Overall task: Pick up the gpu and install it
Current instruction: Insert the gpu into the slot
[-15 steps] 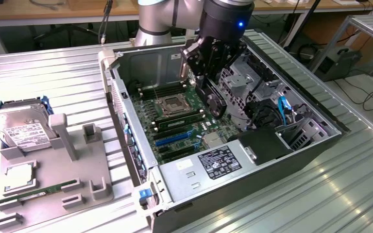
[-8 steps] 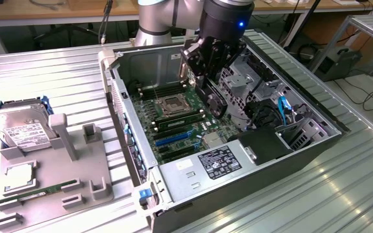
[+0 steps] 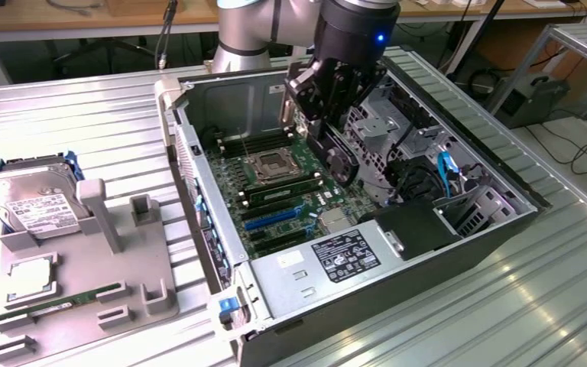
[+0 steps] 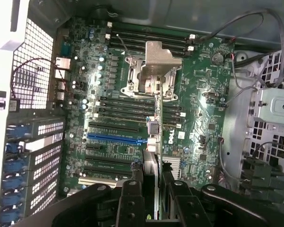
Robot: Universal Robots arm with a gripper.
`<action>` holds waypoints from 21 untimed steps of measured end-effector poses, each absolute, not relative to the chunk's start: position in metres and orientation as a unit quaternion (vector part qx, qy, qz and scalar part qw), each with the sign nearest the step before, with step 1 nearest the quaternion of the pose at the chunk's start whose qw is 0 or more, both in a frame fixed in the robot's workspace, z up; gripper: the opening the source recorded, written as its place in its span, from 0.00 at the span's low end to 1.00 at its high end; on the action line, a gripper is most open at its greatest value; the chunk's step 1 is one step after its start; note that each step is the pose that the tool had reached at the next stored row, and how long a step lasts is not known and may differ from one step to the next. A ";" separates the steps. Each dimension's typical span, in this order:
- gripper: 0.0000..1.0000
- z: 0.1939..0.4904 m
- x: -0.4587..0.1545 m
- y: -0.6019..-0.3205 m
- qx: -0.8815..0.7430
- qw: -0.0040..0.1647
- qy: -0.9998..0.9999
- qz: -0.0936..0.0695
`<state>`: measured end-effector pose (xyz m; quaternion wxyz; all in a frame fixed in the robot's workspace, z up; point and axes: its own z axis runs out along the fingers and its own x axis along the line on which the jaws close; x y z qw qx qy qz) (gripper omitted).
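Exterior view, left to right: hard drive [image 3: 30, 200] on the bench [image 3: 89, 115], then the open case [image 3: 457, 252]. The gripper [image 3: 319, 126] hovers over the motherboard [image 3: 273, 191], half-closed on the gpu [image 3: 336, 157]. Looks like the carry-to-slot step. I reckon seating it needs the edge lined up along the blue slot [image 4: 116, 138].

on the ribbed metal tabletop [image 3: 89, 107] an open computer case [image 3: 426, 290] is laid on its side, a grey parts holder [image 3: 79, 267] is set to the exterior view's left, and a blue-framed hard drive [image 3: 30, 200] is rested against it.
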<state>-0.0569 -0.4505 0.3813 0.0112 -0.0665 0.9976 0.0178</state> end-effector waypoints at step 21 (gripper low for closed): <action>0.26 0.381 -0.057 -0.450 -0.105 0.011 0.994 0.018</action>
